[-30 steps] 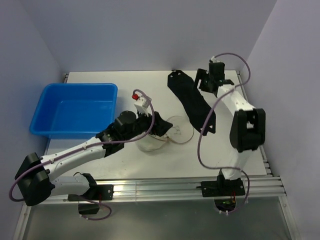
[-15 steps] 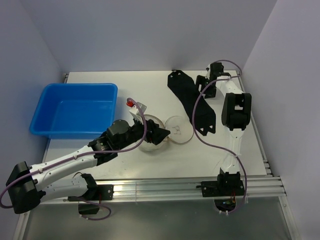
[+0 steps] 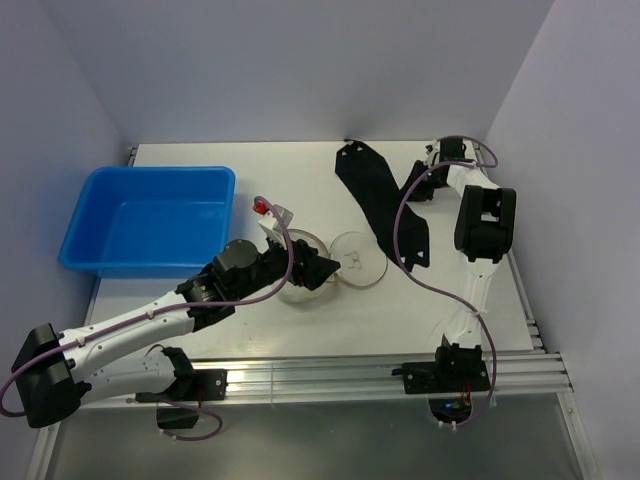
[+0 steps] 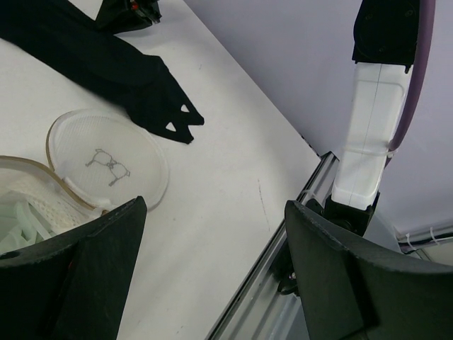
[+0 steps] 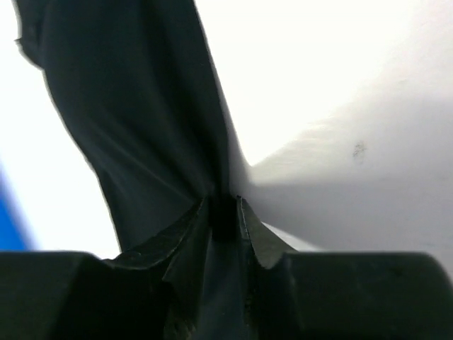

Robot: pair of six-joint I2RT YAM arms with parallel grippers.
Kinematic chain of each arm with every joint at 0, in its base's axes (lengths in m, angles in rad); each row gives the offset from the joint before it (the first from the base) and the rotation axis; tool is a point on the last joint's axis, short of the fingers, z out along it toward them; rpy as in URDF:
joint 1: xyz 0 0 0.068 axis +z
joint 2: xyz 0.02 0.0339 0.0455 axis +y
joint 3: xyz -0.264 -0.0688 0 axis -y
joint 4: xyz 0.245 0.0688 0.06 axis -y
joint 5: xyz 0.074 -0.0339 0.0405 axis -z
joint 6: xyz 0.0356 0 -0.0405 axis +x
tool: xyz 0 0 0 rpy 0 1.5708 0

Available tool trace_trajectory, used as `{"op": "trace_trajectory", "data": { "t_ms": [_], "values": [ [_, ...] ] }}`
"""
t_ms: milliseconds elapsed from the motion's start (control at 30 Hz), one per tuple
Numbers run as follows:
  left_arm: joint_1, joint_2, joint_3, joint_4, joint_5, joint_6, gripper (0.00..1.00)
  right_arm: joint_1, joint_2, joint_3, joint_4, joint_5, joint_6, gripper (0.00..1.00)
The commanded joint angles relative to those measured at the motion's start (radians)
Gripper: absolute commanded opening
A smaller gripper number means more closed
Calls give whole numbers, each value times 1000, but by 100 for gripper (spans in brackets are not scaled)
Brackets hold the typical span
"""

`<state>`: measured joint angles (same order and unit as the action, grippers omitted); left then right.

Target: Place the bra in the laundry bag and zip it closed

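Observation:
The laundry bag (image 3: 290,288) (image 4: 28,166) stands mid-table, a white mesh drum with a tan rim. Its round lid (image 3: 360,262) (image 4: 106,152) lies flipped open to the right, with a small line drawing (image 4: 110,164) on it. Pale folded fabric, apparently the bra (image 4: 18,219), shows inside the bag in the left wrist view; the arm hides it from above. My left gripper (image 3: 322,268) (image 4: 212,212) hovers over the bag's right side, open, with nothing between its fingers. At the back right, my right gripper (image 3: 422,183) (image 5: 223,202) is shut on the edge of the black cloth (image 3: 385,205) (image 5: 141,127).
A big blue tub (image 3: 150,220) sits at the left. The black cloth lies diagonally from the back centre to the right of the lid (image 4: 106,64). The right arm's upright link (image 4: 368,120) and the table's front rail (image 3: 330,378) are close by.
The right arm turned and lowered its gripper to the black cloth's edge and closed on it. The left arm shifted early on, then stayed still.

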<state>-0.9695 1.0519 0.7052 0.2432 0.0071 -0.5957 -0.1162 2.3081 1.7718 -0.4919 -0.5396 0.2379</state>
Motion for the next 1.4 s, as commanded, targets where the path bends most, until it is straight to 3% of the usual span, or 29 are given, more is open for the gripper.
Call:
{"op": "trace_trajectory", "data": {
  "t_ms": [0,100,133,167,233,467,633,767,967,1200,1367],
  "values": [
    [-3,-4,2,39,24,-4,85,-5,14,-8,15,-143,29,28],
    [-3,-15,-16,42,7,-16,85,-22,8,-47,68,-218,53,30],
    [-3,-18,-21,45,4,-19,85,-23,5,-54,81,-235,55,37],
    [-3,-16,-23,45,1,-21,85,-26,8,-51,79,-247,55,53],
    [-3,-9,-18,38,4,-21,85,-27,17,-32,75,-252,55,56],
    [-3,-3,-24,45,-1,-30,85,-31,10,-67,125,-293,77,0],
    [-3,8,-10,28,-2,-21,85,-40,-206,-297,488,-355,271,0],
    [-3,19,5,24,-29,-10,85,-34,-413,-593,1032,-398,571,0],
    [-3,51,46,30,-16,4,87,-1,-694,-800,1355,-408,710,0],
    [-3,24,112,-10,-54,46,89,68,-982,-959,1451,-384,739,0],
    [-20,-36,154,-90,-142,141,89,159,-1211,-1038,1284,-321,623,0]
  ]
}}
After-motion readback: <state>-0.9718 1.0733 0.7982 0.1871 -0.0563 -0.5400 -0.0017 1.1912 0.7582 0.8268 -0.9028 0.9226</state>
